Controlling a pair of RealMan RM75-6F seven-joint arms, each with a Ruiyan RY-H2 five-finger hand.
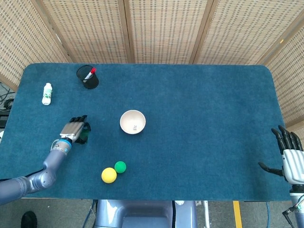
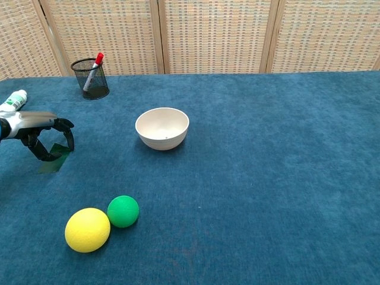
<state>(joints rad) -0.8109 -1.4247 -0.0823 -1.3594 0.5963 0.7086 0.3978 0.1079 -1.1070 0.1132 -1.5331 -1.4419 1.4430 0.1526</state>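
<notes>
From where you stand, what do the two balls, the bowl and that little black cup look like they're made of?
Yellow ball and green ball: likely foam or soft rubber, matte and slightly grainy with no shine. Bowl: probably ceramic or hard plastic, smooth cream surface. Black cup: wire mesh, since the red-capped marker shows through its wall.
</notes>
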